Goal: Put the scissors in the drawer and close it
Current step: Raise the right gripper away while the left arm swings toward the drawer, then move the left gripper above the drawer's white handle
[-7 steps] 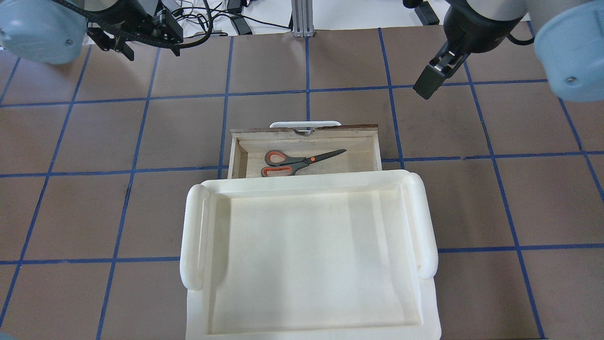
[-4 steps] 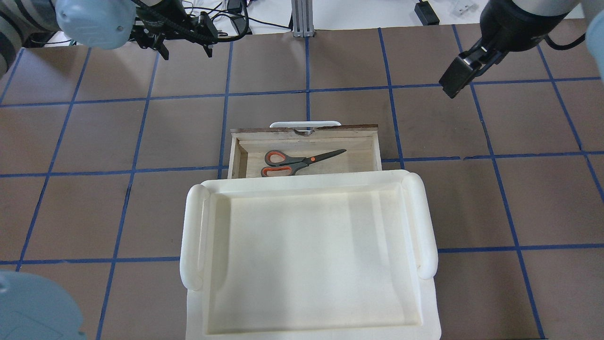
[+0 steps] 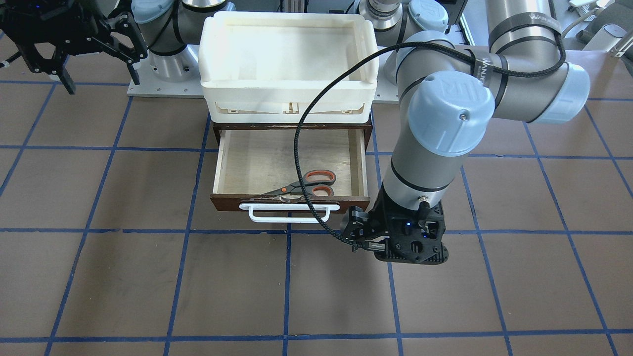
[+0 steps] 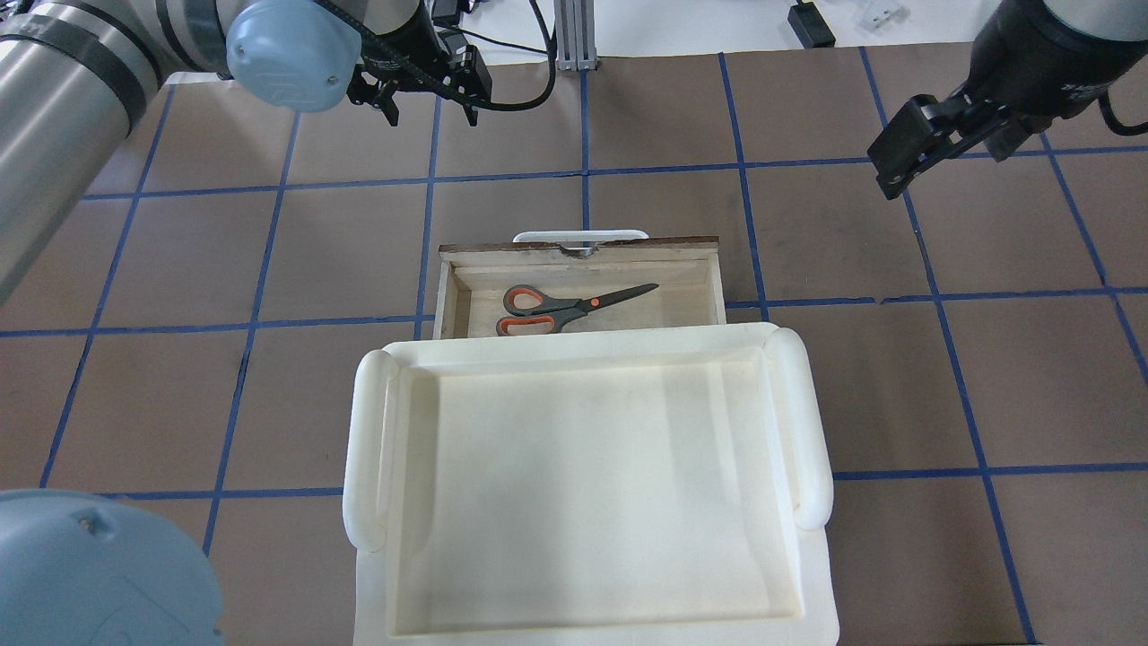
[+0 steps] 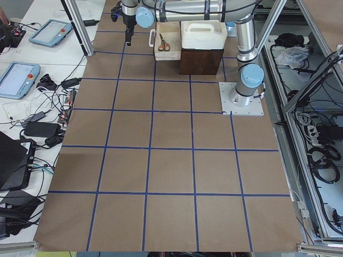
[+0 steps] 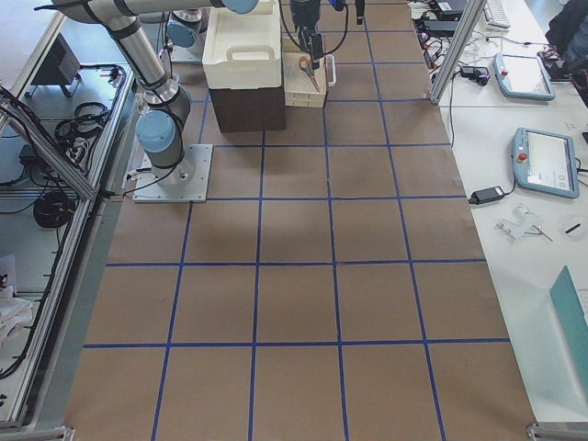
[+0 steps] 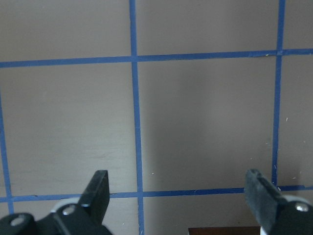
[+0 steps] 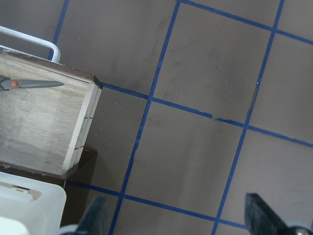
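The scissors (image 4: 574,309) lie flat inside the open drawer (image 4: 583,244), blades pointing right in the overhead view; they also show in the front view (image 3: 310,184). The dark brown drawer (image 3: 289,202) is pulled out from under the white tray, its white handle (image 3: 289,213) facing away from me. My left gripper (image 4: 430,112) is open and empty, high over the table beyond the drawer's front, off to its left; its wrist view (image 7: 178,182) shows a drawer corner at the bottom edge. My right gripper (image 4: 946,161) is open and empty, far right of the drawer (image 8: 44,122).
The white plastic tray (image 4: 368,449) sits on top of the dark cabinet, over the back of the drawer. A black cable (image 3: 299,148) from the left arm hangs across the drawer in the front view. Brown table mat with blue tape lines lies all around.
The left arm has swung right across the far side of the table towards the drawer's front. The right gripper has drawn away to the right. The scissors and drawer have not moved.
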Controlling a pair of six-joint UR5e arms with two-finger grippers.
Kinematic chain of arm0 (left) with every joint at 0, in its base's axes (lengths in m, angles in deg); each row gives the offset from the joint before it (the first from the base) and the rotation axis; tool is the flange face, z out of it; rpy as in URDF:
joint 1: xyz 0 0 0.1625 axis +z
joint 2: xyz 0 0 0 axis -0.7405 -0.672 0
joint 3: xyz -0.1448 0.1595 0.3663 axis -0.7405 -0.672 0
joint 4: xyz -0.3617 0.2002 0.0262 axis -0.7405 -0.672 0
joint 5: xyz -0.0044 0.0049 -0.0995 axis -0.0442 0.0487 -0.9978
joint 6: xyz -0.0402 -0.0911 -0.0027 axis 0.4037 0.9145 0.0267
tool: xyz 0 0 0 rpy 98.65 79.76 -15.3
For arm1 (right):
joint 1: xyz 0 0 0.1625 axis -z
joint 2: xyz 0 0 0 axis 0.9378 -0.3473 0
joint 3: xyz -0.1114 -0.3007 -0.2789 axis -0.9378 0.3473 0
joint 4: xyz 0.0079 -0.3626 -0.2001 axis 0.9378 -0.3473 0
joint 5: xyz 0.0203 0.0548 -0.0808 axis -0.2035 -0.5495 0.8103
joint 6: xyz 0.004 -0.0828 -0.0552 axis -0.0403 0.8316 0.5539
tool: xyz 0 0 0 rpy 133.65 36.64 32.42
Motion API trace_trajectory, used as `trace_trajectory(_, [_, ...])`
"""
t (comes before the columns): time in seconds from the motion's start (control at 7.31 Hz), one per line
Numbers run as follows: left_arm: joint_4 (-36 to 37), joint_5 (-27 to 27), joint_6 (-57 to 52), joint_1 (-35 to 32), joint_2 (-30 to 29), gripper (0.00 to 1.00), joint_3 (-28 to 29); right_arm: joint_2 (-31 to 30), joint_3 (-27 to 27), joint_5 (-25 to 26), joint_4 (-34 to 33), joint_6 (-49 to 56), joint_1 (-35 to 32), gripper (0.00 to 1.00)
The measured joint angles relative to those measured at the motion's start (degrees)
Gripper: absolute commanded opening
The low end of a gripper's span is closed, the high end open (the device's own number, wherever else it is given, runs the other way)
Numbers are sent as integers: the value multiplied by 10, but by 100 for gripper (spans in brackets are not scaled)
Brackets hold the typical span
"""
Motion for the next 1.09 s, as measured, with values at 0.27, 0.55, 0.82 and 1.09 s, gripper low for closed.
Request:
trace_trajectory(0.27, [13,0,-7,-19,-32,100,1,-8,0,-12,16,-112,-7,100])
trace_trajectory(0.55, [32,-3,-11,-34,-68,100,2,-3,0,-28,14,-187,-39,100])
trace_trajectory(0.82, [35,0,-10,-52,-95,100,2,7,-1,-27,13,-221,-60,100])
trace_trajectory(1.09, [31,1,-11,-59,-102,100,-1,25,-3,-9,10,-215,-64,100])
